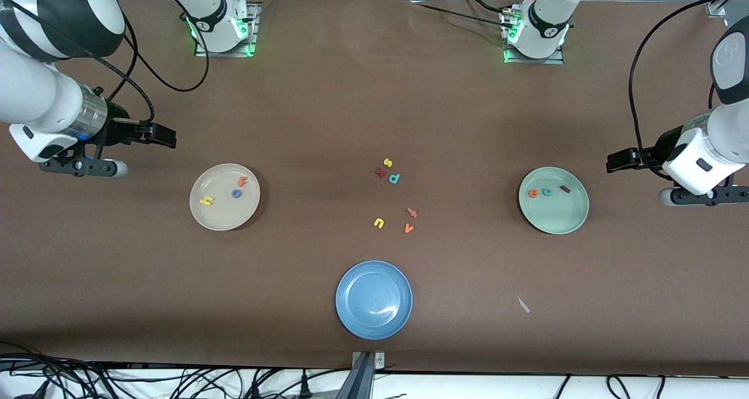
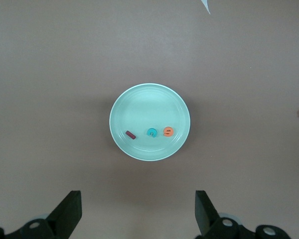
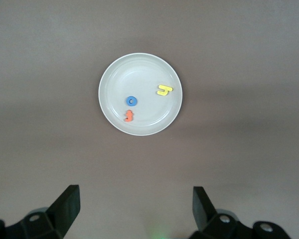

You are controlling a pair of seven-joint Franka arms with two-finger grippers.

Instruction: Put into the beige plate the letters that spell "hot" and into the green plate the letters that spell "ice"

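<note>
The sorting looks finished. The beige plate (image 1: 224, 196), toward the right arm's end of the table, holds the yellow h (image 1: 206, 200), the blue o (image 1: 236, 193) and the orange t (image 1: 242, 181), all lying well inside the rim. The green plate (image 1: 553, 200), toward the left arm's end, holds the dark red i (image 1: 565, 189), the teal c (image 1: 547, 192) and the orange e (image 1: 533, 193) in a short row on the half of the plate farther from the front camera.

The right gripper (image 3: 134, 206) hangs over bare table just beside the beige plate, its fingers spread wide with nothing between them. The left gripper (image 2: 138, 211) hangs likewise beside the green plate, fingers wide apart and empty. Both arms seem to be waiting.

By my judgement no further pick is needed; the next move would only be to pull both arms back clear of the plates.

The leftover letters stay in a loose cluster at mid-table: a yellow s (image 1: 387, 162), a teal d (image 1: 394, 179), a yellow u (image 1: 379, 223), an orange v (image 1: 408, 229) and two reddish pieces I cannot read. The blue plate (image 1: 374, 299), nearest the front camera, holds nothing. There is broad open table around the beige and green plates, well away from the edges
</note>
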